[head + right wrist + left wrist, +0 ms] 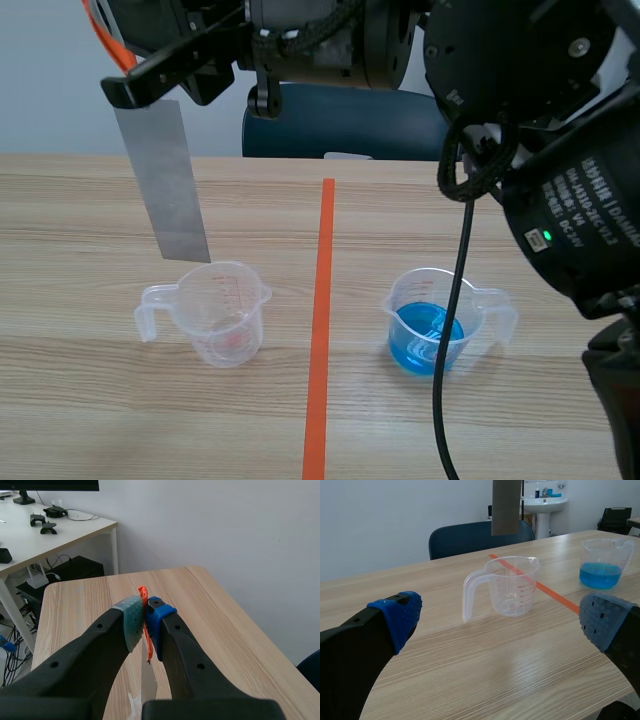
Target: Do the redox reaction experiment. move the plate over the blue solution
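Above the empty cup (225, 315), right gripper (145, 619) clamped on the plate (170, 190); left gripper (502, 620) low, fingers (397, 617) apart

plate (506, 507): upper end cut off in left wrist view | right wrist view: mostly hidden by jaws

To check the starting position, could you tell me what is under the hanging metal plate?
The empty clear measuring cup stands roughly under the metal plate, not the cup of blue solution. The plate's top end is hidden in the right gripper.
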